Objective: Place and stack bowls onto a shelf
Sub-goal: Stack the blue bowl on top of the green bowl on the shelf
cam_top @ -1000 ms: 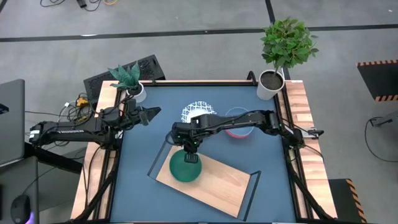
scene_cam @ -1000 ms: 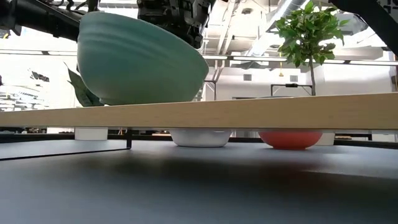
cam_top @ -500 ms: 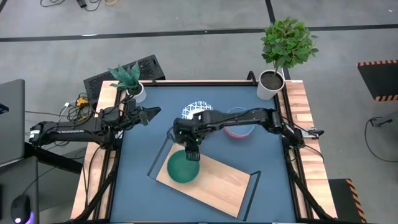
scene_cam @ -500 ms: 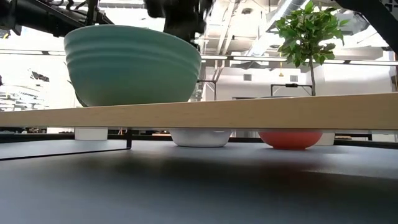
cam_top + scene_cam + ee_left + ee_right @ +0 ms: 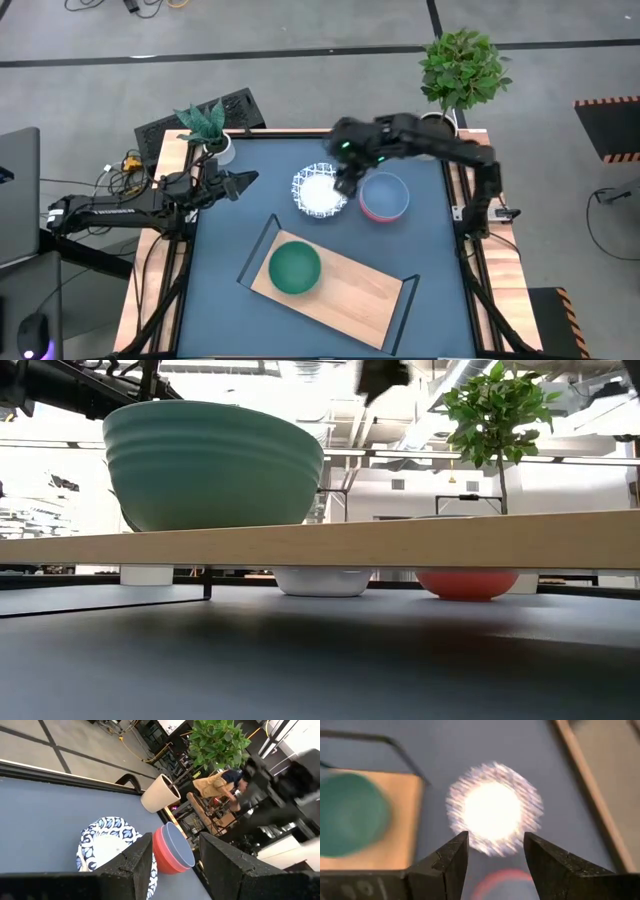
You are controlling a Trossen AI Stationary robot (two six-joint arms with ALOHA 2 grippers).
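Hovering over the dark blue tabletop (image 5: 230, 250), the right gripper (image 5: 345, 185) hangs empty with its fingers (image 5: 447, 862) spread, between the white blue-rimmed bowl (image 5: 320, 191) and the pink-red bowl (image 5: 385, 196). Well apart from it, the teal-green round bowl (image 5: 294, 267) sits upright on the light-wood shelf (image 5: 350, 295) near its black-framed end. Motion blur smears the right arm. The left gripper (image 5: 243, 182) waits by the table's left edge, fingers (image 5: 134, 862) parted.
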